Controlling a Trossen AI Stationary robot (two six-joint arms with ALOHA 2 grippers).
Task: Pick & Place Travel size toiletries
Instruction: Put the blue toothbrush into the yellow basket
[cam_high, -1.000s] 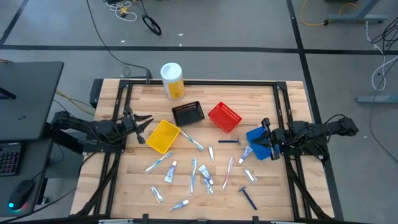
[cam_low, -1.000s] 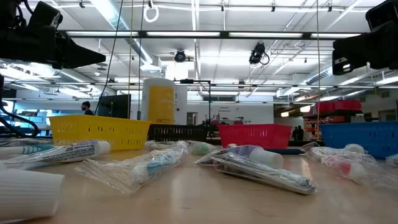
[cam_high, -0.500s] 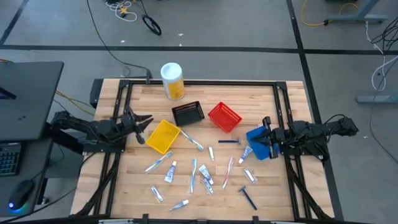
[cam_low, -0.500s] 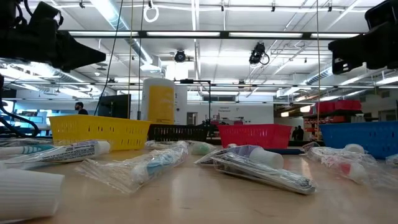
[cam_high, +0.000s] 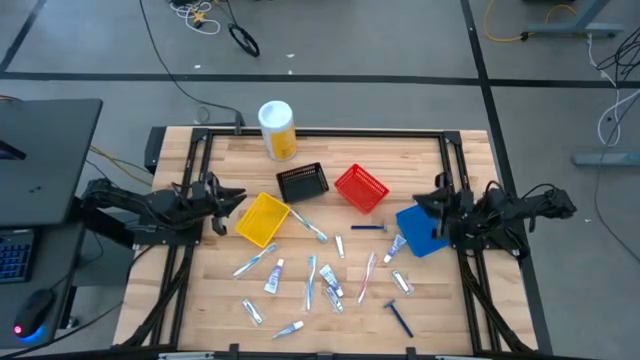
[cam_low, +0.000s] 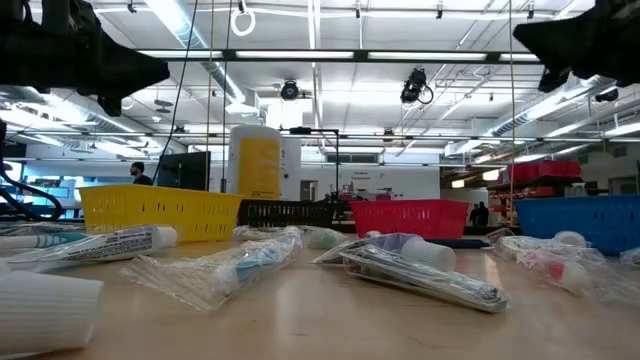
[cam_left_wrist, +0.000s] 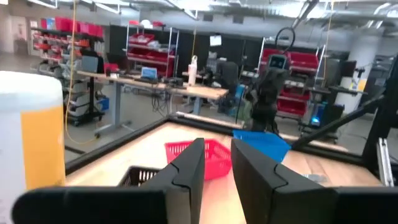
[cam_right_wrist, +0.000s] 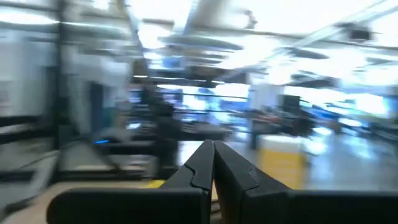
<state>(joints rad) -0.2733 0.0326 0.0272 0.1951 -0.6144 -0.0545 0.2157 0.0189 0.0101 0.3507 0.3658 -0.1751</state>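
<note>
Overhead and wrist views of the desk (cam_high: 420, 300) with nothing yet picked up. The toiletries (cam_high: 320, 275), small tubes, wrapped toothbrushes and a dark razor (cam_high: 399, 318), lay scattered flat on the near half of the desk, several touching or overlapping in the central cluster; none was seen inside a basket. The left gripper (cam_high: 238, 196) hung above the desk just beside the yellow basket (cam_high: 262, 219), its fingers (cam_left_wrist: 186, 177) a narrow gap apart and holding nothing. The right gripper (cam_high: 432, 203) hung over the blue basket (cam_high: 416, 230) with its fingers (cam_right_wrist: 202, 165) pressed together, also empty. The black basket (cam_high: 302, 181), red basket (cam_high: 361, 188) and a white-and-yellow canister (cam_high: 277, 129) stood farther back. Probable hazards: the items lay low and close together, so a descent into the cluster might pinch two at once or push neighbours aside; the clear wrappers looked slippery and might slide out of a shallow pinch; the right gripper, unless opened before descending, would only press on an item; either arm swinging low might knock its adjacent light basket out of place.
</note>
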